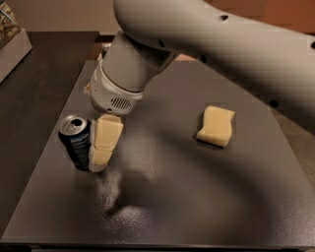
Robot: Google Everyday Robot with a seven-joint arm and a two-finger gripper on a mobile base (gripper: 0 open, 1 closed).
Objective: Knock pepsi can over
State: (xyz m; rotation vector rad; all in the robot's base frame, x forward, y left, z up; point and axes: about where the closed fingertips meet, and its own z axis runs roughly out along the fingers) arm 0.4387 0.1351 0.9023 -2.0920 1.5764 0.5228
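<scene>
The pepsi can (76, 143) is standing upright at the frame's left, and the gripper (100, 158) is hanging just right of it, touching or nearly so, fingers open and empty. A leftward shove is looking likeliest.

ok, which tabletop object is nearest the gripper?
The navy pepsi can, standing upright right beside the gripper. The yellow sponge lies well apart from it.

Dark grey tabletop (206, 206), speckled, with a soft sheen front-left. Darker counter (34, 78) just beside it on the left, pale box (12, 47) at its far corner. Beige wall (59, 15) behind, orange-brown panel (290, 15) upper right. Grey floor (301, 147) on the right. Pincer (104, 147) low over the tabletop's left side.
</scene>
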